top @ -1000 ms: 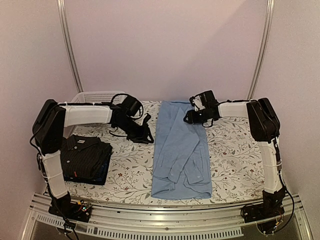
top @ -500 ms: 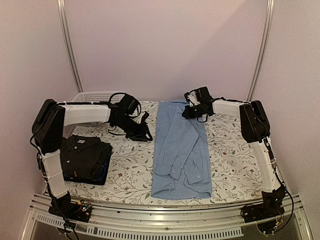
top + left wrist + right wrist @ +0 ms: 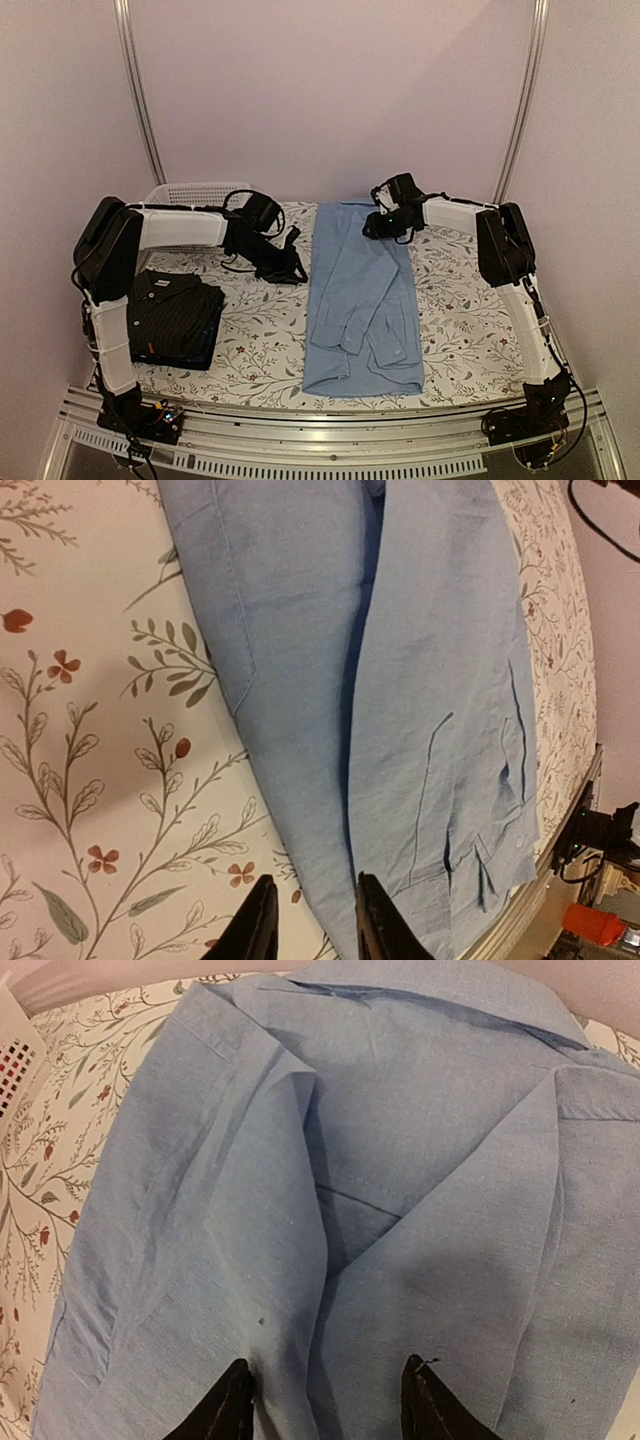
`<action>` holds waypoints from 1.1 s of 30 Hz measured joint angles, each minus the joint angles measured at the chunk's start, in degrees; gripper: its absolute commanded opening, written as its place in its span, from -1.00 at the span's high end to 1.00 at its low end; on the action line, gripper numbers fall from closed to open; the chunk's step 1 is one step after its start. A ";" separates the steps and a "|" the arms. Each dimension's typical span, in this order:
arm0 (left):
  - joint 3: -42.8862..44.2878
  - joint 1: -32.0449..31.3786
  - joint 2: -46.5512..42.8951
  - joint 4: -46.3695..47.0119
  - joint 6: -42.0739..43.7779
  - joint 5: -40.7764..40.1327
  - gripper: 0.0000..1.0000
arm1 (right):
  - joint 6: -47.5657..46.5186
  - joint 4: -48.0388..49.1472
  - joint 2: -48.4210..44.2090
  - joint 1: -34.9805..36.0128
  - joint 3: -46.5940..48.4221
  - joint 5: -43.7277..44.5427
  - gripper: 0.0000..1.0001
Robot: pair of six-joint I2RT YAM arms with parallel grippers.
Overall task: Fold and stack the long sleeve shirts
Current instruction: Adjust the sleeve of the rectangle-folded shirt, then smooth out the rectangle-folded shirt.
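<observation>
light blue shirt (image 3: 360, 300): long axis near–far on bench (image 3: 460, 290) | right tool (image 3: 325, 1400): over far collar end, half open, empty | left tool (image 3: 315, 925): at shirt's left edge, narrowly open, empty

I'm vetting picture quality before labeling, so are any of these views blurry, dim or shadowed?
Top external: even, soft light, with the black shirt dim in detail. Left wrist: the light blue shirt is sharp, the left tool a dark silhouette. Right wrist: soft shadows in the folds, the right tool dark and slightly blurred.
</observation>
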 measured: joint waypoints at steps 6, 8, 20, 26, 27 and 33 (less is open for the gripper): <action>0.15 0.00 0.00 0.57 -0.02 0.61 0.45 | 0.17 -4.39 -2.97 0.09 -2.21 4.52 -0.08; 0.15 0.00 0.00 0.76 -0.17 0.66 0.45 | 0.48 -5.09 -6.27 0.44 -4.48 5.77 -0.06; 0.17 0.00 0.00 2.38 -1.16 2.45 0.45 | 4.35 4.37 -20.33 3.76 -17.22 -6.25 0.64; 0.17 -0.04 0.00 3.65 -1.92 3.80 0.45 | 6.49 6.86 -12.57 2.75 -13.79 -14.49 0.63; 0.17 -0.09 0.00 3.91 -2.03 3.93 0.45 | 7.10 7.13 -10.84 2.34 -12.83 -15.47 0.63; 0.17 -0.63 0.00 4.42 -2.34 4.83 0.46 | 11.72 8.31 -0.50 -1.03 -4.70 -20.17 0.65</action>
